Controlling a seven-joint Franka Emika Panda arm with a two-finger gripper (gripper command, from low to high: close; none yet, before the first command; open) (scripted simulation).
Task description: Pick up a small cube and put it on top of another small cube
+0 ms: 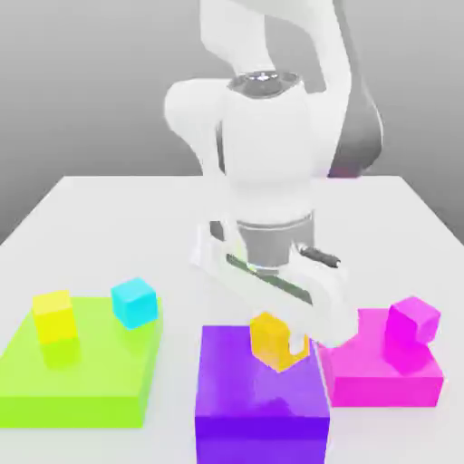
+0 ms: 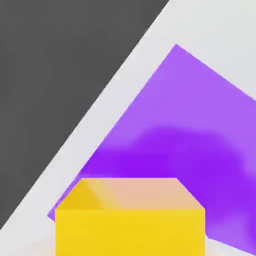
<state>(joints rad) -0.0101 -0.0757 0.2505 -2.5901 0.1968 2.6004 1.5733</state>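
Observation:
The small orange cube (image 1: 267, 333) is held in the air just above the big purple block (image 1: 261, 399) in the front middle of the table. My gripper (image 1: 277, 349) reaches down from above and is shut on this cube, and one white finger (image 1: 300, 345) shows against the side of it facing the exterior view's right. In the hand view the orange cube (image 2: 130, 220) is very close, with the purple block (image 2: 200, 125) beneath it. Other small cubes are a lemon-yellow one (image 1: 54, 316), a cyan one (image 1: 135, 302) and a magenta one (image 1: 413, 321).
On the exterior view's left a flat green block (image 1: 82, 381) carries the yellow and cyan cubes. On the right a magenta block (image 1: 385, 376) carries the magenta cube, close to the gripper's body. The white table (image 1: 109, 227) stretches behind them.

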